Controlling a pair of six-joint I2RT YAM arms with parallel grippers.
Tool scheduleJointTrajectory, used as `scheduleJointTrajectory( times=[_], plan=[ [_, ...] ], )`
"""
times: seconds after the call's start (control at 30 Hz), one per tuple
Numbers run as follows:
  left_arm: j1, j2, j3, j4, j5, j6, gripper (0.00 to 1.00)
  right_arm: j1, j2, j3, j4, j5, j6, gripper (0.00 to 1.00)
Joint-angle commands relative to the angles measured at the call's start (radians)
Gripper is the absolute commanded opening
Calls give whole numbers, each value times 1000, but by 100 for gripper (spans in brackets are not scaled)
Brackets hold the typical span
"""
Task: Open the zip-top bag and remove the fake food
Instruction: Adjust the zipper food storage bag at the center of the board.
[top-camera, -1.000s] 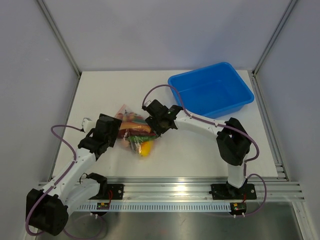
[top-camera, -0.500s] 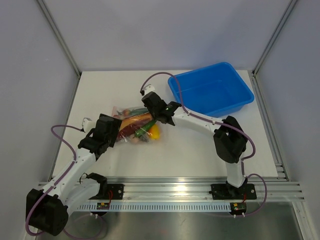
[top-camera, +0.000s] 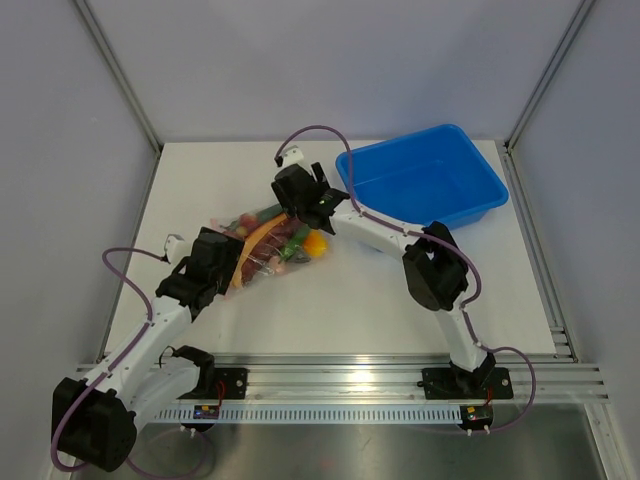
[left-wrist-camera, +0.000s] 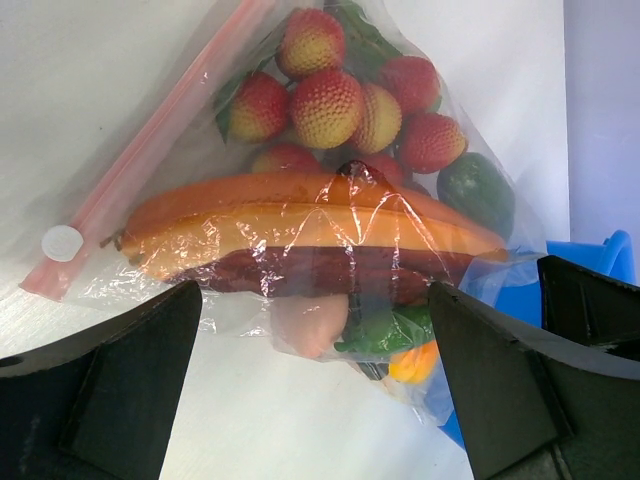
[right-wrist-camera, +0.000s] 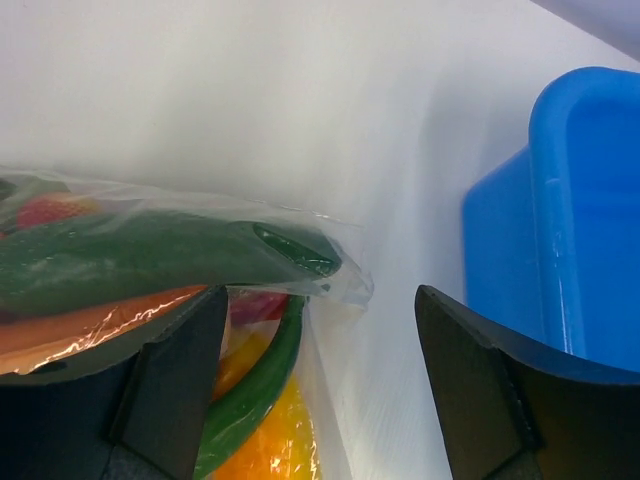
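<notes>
The zip-top bag (top-camera: 262, 243) lies on the white table, clear and crinkly, with its pink zip strip (left-wrist-camera: 150, 160) along the left edge. The fake food (left-wrist-camera: 320, 100) is inside: red-yellow berries, a long orange piece, green and yellow pieces. My left gripper (top-camera: 228, 258) is at the bag's near-left side. In the left wrist view it (left-wrist-camera: 320, 400) is open, the bag's lower edge just ahead of its fingers. My right gripper (top-camera: 298, 212) hangs over the bag's far-right end. Its jaws (right-wrist-camera: 320, 390) stand open with the bag's corner (right-wrist-camera: 300, 260) loose between them.
A blue rectangular bin (top-camera: 422, 180) stands at the back right, close to the right gripper, and its wall (right-wrist-camera: 570, 220) shows in the right wrist view. The right arm's elbow (top-camera: 432, 270) rises over the table's middle right. Grey walls enclose the table.
The right gripper dragged the bag's far end back, swinging the bag round, then opened and let go. The left arm stayed still and open.
</notes>
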Motion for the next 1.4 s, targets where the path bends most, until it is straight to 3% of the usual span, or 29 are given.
scheduleJointTrajectory(
  times=[0.0, 0.27, 0.43, 0.63, 0.87, 0.97, 1.07, 1.17, 1.37],
  plan=[
    [6, -9, 39, 35, -32, 22, 99, -1, -124, -29, 25, -34, 63, 84],
    [67, -12, 34, 24, 32, 48, 99, 0, -354, -338, 67, -238, 156, 85],
    [144, 52, 51, 65, 197, 158, 99, 10, -373, -362, -21, -313, 200, 83],
    [205, 181, 105, 44, 333, 230, 99, 28, -324, -341, -97, -282, 200, 83],
    [231, 254, 139, -7, 348, 244, 99, 65, -244, -272, -217, -304, 192, 86],
    [236, 224, 132, -33, 307, 232, 99, 76, -225, -258, -232, -322, 194, 86],
    [237, 160, 140, -125, 180, 201, 99, 82, -212, -253, -246, -314, 200, 86],
    [237, 68, 103, -120, 109, 166, 99, 80, -192, -246, -257, -264, 211, 76],
    [247, -24, 17, -61, 83, 114, 99, 79, -144, -212, -257, -138, 216, 21]
  ],
)
